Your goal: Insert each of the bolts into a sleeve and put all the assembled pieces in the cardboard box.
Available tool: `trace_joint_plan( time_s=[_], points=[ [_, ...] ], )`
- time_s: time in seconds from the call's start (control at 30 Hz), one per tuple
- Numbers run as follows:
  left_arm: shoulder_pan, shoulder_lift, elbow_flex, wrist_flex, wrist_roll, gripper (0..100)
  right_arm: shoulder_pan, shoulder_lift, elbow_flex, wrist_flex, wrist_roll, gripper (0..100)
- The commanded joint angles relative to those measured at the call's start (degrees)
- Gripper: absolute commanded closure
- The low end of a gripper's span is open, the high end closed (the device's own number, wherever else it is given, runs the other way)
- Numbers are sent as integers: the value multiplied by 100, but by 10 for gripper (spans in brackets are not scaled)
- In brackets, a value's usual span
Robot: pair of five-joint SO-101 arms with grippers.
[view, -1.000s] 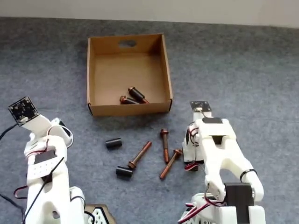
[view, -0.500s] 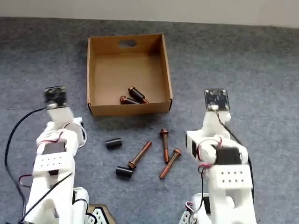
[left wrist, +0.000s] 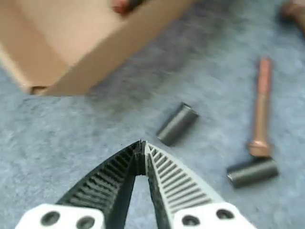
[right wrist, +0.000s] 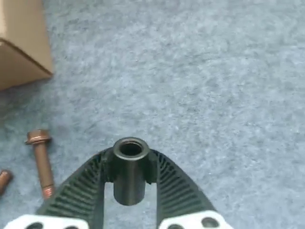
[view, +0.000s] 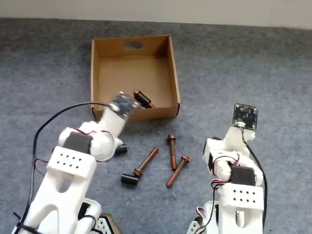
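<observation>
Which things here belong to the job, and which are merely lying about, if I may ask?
Job: cardboard box, assembled piece, three loose bolts, two loose sleeves, held sleeve in the right gripper.
Lying about: grey carpet, brown board at the near edge.

Closed left claw (left wrist: 143, 146) just short of a dark sleeve (left wrist: 177, 124), cardboard box (left wrist: 71, 52) beyond.

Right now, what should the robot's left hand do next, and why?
Probably open and drop onto the nearest bolt. The left hand is shut and empty above the carpet, while the right hand grips a sleeve with its opening free, ready for a bolt.
</observation>
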Motion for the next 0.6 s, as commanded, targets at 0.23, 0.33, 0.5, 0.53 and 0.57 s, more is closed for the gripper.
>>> trace_joint_plan(
  time_s=[0.23, 0.33, 0.5, 0.53, 0.57],
  points=[
    [1138, 31, -321, 589, 229, 805, 110, -110, 75, -101, -53, 993],
    [1481, 286, -356, 589, 387, 804, 110, -110, 84, -101, -53, 993],
    [2062, 1323, -356, 273, 756, 806, 110, -110, 84, -101, -53, 993],
    [2123, 1499, -356, 114, 844, 806, 110, -110, 84, -101, -53, 993],
    [2167, 1684, -356, -35, 870, 807, 110, -110, 92, -101, -53, 993]
  ],
)
